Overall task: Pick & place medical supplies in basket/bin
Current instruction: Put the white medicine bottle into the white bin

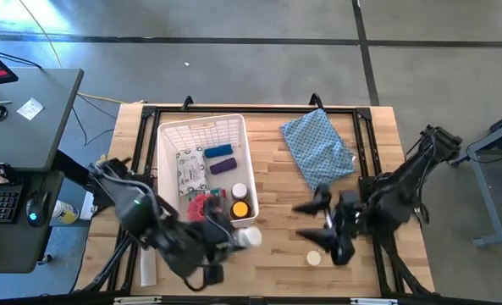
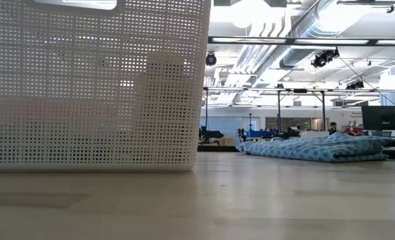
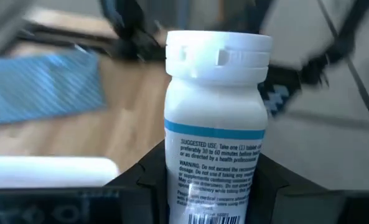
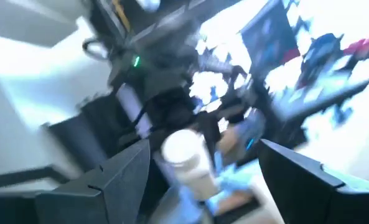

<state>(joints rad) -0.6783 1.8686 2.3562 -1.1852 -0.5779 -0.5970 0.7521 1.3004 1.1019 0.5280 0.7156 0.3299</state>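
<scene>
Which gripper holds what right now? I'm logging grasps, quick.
Left gripper: shut on the white-capped jar, beside the bin.
Right gripper: open, empty, above the table.

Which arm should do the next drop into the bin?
Left. Its hand already grips the white-capped bottle right beside the near end of the white bin. The right hand is open and empty, farther out near a small white jar on the table.

supplies [image 1: 218, 161] in basket [image 1: 201, 129], cloth [image 1: 318, 148] right of it
</scene>
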